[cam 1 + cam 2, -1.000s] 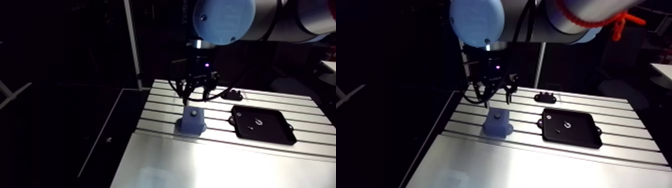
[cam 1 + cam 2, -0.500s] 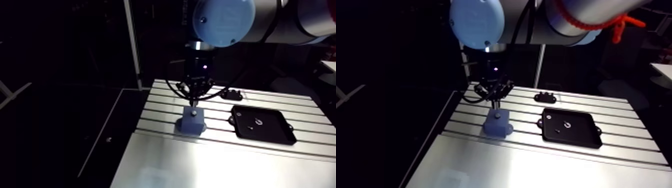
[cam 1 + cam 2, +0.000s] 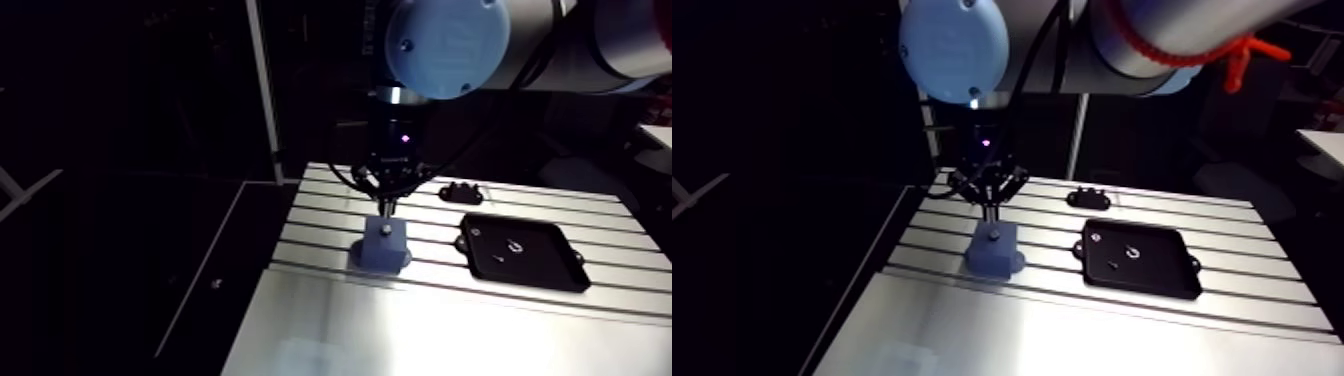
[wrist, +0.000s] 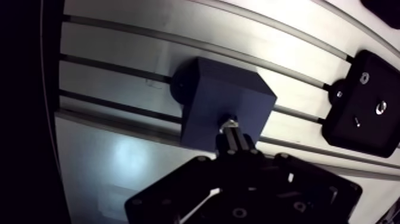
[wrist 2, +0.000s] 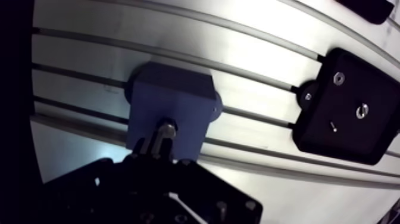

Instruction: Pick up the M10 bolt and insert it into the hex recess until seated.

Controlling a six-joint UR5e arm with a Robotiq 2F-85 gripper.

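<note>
Hanging plumb over the blue block (image 3: 993, 250), the jaws are shut and empty just above the M10 bolt (image 5: 167, 127), its shank already in the hex recess hidden beneath it. Its end is in the block's recess, but the dim wrist view leaves seating unclear. The black tray (image 3: 1137, 258) lies apart on the bench (image 3: 1072, 330).

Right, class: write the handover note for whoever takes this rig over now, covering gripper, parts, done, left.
Gripper: jaws shut on nothing, tips at the top of the M10 bolt, directly above the blue block.
Parts: the block stands on the slotted table. The bolt's end is in the block's recess, and the recess itself is hidden. The black tray lies beside the block, apart from it.
Done: bolt picked up and brought to the block.
Left: press in until seated (cannot be confirmed here).
</note>
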